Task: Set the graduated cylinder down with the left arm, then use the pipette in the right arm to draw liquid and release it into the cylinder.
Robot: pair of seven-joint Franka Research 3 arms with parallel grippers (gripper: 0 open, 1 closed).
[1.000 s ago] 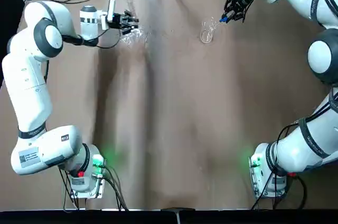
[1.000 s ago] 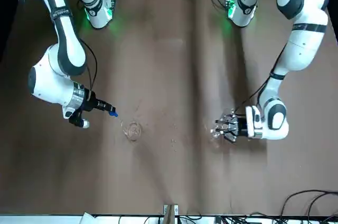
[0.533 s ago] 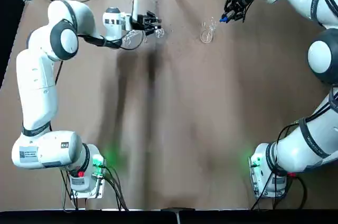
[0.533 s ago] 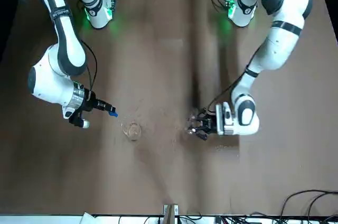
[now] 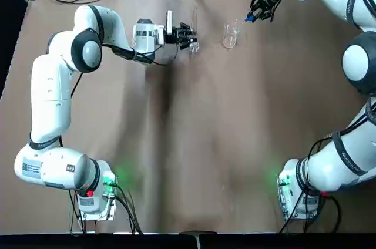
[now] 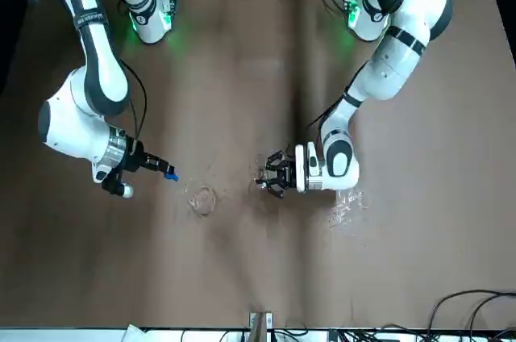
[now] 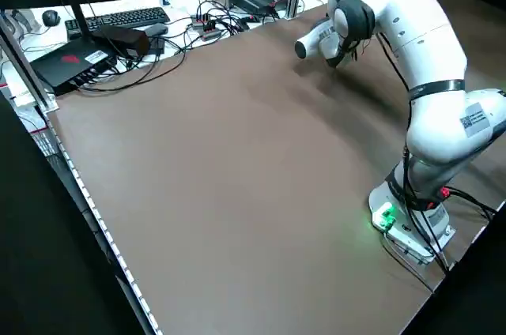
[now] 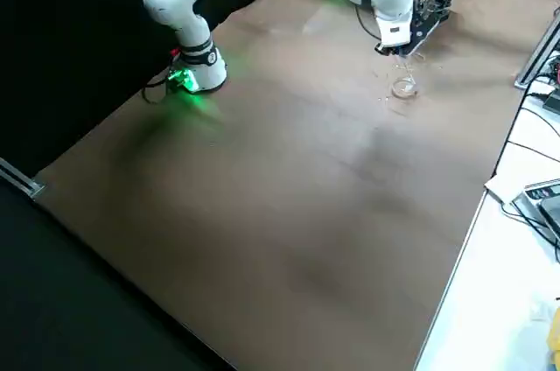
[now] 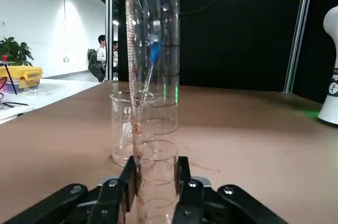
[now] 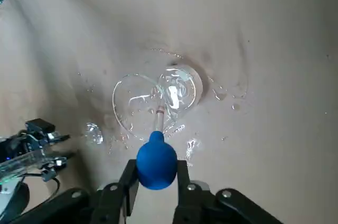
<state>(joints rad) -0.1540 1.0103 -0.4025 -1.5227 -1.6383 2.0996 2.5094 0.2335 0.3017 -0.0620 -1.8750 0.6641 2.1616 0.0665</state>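
Cylinder (image 9: 154,71) upright in left claw (image 5: 191,37), one finger on each side of the tube, clenched on it in its lower part. Left claw is over the far part of the counter (image 6: 266,269), on the left-arm side of the beaker (image 5: 230,35). Can't tell if the cylinder's foot touches the counter; the fingers and the view cut it off. Red markings run along the tube wall.

Right claw (image 10: 157,168) is clenched on the pipette (image 10: 158,121) by its blue bulb (image 10: 157,156), a finger on each side. In the right wrist view the glass stem extends from the bulb toward the beaker and overlaps it. Can't tell how far above the beaker the tip sits, or if it's inside the rim. Right claw is up over the far part of the counter, beyond the beaker on the right-arm side.

Beaker stands on the counter between the two claws, near the cylinder but apart from it. Can't tell what's in it. Clear droplets (image 10: 217,95) are scattered on the counter around the beaker. Glassware heap (image 6: 348,206) lies on the counter on the other side of left claw from the beaker.

Background: person (image 9: 100,57) by the wall, plant (image 9: 16,49), yellow case (image 9: 26,75). Cables (image 7: 209,23) and keyboard (image 7: 126,20) past the counter's edge.
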